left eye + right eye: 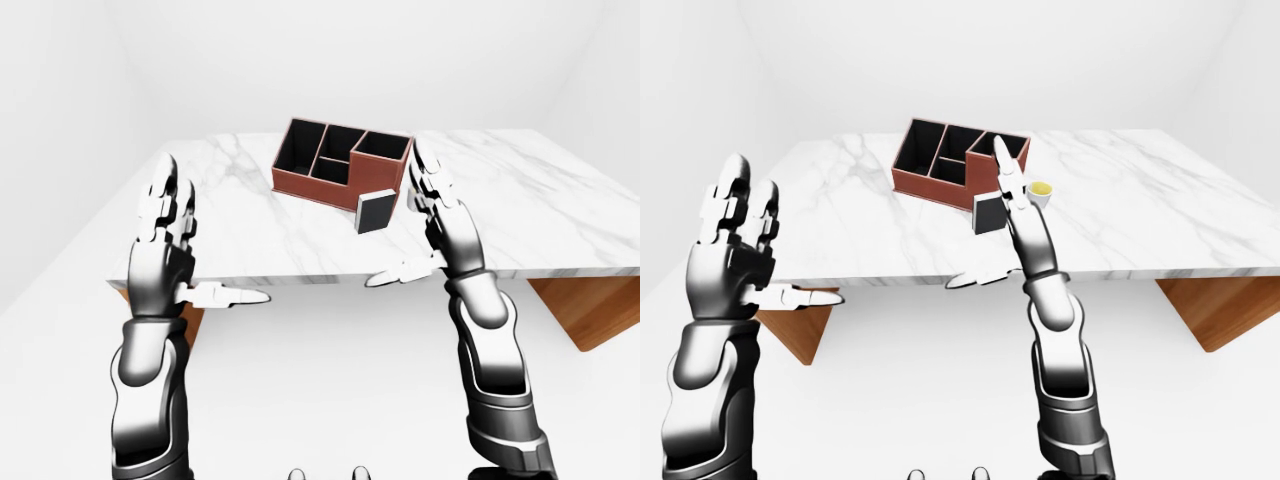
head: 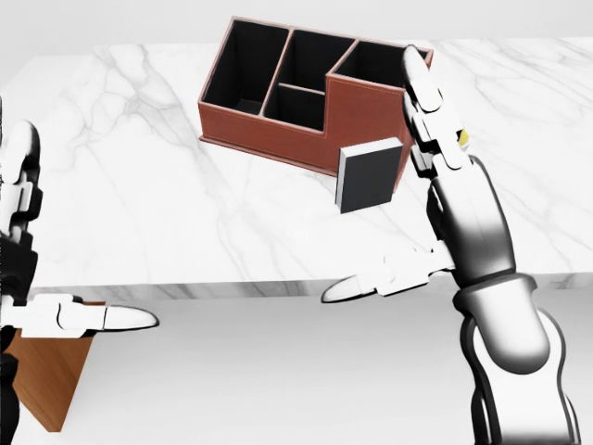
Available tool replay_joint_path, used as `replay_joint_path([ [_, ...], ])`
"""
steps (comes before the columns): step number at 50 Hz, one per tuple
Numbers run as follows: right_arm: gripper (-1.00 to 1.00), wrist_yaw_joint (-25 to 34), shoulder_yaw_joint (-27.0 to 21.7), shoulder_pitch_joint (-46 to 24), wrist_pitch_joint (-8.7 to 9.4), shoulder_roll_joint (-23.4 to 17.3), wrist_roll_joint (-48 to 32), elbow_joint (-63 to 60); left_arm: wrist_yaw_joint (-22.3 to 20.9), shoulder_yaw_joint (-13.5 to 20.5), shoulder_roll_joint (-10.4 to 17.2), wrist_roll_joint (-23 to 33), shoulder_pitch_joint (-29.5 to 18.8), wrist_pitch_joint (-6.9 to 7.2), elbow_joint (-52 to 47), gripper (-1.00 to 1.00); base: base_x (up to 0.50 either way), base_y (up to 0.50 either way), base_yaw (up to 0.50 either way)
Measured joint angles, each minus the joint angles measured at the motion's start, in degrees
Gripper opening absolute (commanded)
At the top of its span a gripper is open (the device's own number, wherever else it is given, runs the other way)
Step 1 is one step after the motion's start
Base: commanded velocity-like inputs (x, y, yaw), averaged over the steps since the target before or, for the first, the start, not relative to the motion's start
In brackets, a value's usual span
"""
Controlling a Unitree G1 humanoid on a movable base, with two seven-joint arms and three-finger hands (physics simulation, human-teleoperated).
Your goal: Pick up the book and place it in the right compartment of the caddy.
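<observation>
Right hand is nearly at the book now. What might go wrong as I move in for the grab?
1. The book stands upright against the caddy, so a push from the open right hand might tip it flat rather than grip it.
2. The cup sits beside the caddy, close to that hand, and a sideways sweep may knock it over.
3. In the head view the arm hides most of the cup, so judging clearance there is hard.
</observation>
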Motion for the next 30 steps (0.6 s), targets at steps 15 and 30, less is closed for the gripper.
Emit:
replay_joint_path([
  [15, 1.00, 2.3, -0.5, -2.0, 0.00, -0.9, -0.5, -5.0, -0.2, 1.4, 0.7, -1.1, -0.8, 0.00, -3.5, 1.00, 0.11, 0.00, 0.00],
  [30, 1.00, 3.9, 0.1, -1.4, 0.00, -0.6, -1.9, -7.3, 0.4, 1.8, 0.9, -1.5, -1.2, 0.00, -2.9, 1.00, 0.22, 0.00, 0.00],
])
